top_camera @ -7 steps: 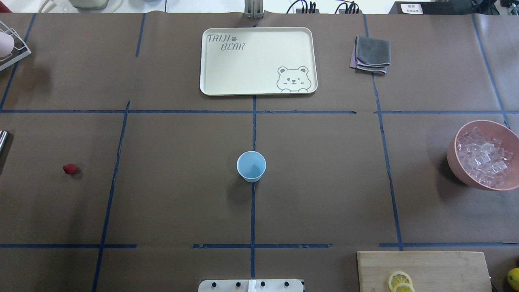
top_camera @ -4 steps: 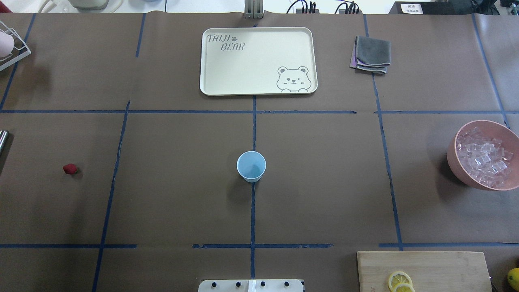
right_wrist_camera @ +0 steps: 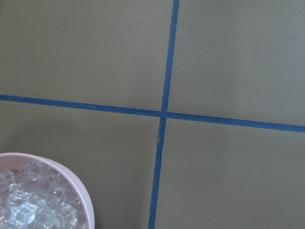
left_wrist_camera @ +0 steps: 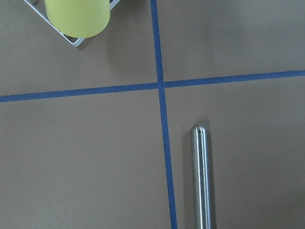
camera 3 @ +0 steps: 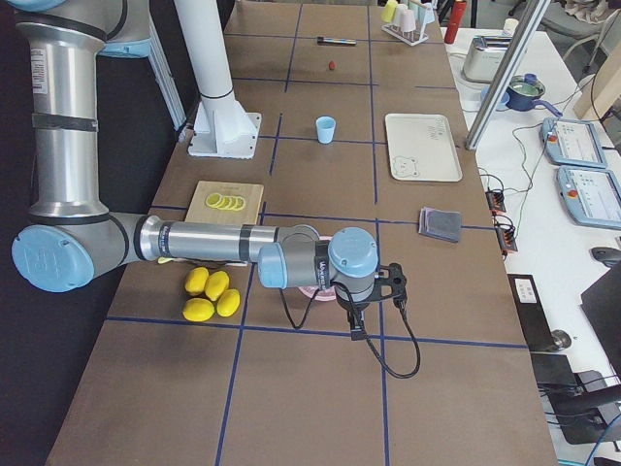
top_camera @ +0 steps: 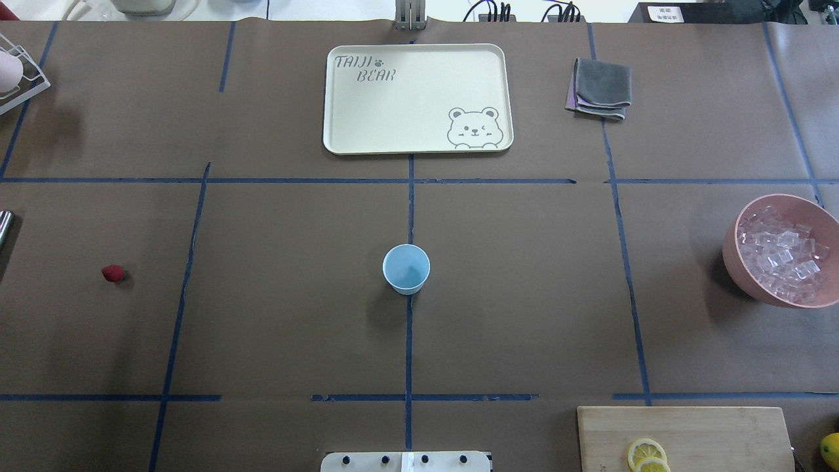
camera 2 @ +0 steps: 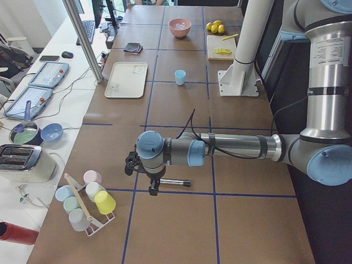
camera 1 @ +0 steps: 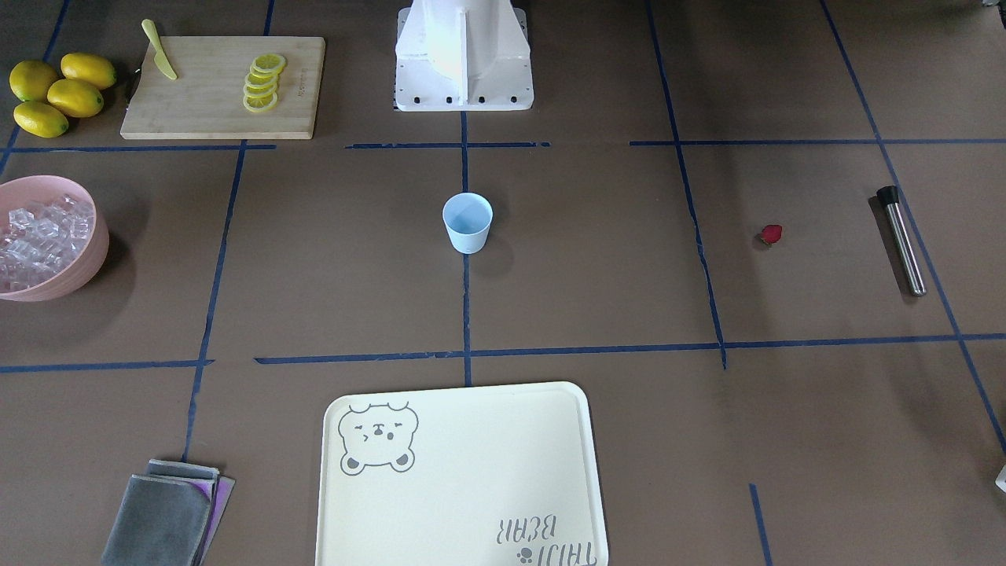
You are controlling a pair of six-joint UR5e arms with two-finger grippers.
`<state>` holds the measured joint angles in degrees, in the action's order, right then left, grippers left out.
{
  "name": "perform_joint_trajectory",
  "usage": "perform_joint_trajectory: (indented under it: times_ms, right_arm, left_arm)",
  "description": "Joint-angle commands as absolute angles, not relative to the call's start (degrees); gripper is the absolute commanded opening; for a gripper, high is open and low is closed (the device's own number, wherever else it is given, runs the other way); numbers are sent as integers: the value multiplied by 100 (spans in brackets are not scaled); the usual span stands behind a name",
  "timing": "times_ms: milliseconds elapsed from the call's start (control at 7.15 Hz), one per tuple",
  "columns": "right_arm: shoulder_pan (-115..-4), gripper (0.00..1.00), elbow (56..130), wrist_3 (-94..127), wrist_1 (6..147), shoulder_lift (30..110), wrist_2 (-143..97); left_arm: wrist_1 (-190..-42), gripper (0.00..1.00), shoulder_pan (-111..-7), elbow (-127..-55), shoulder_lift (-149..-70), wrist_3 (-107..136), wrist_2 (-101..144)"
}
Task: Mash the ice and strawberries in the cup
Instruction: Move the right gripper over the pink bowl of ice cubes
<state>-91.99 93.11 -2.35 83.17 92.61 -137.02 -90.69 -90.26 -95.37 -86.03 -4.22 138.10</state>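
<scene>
Blue cup (camera 2: pixel 180 77) well apart from left pincer (camera 2: pixel 152 187)

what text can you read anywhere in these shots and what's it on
"TAIJI BEAR": printed on the cream tray with a paw mark beside it. A bear drawing sits in the opposite corner.
White label at the top right of the overhead view: dark characters, too small to read.
Faint mark near one edge of the cutting board: too small to read.
The cup shows no print.
</scene>
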Motion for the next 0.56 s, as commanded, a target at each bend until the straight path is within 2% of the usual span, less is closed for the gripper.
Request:
perform_joint_trajectory:
  times_ms: [0,419]
  right_arm:
    - [-8966,99,9613,-220,8271,9342,-13387]
    - [-8553,99,10552,120,8698,9668,-13289]
  left_arm:
    - [-9070,100,-9035,-9562,-8578,-422,13808]
    - [-9079,100,-9035,-9571,-8578,-422,13816]
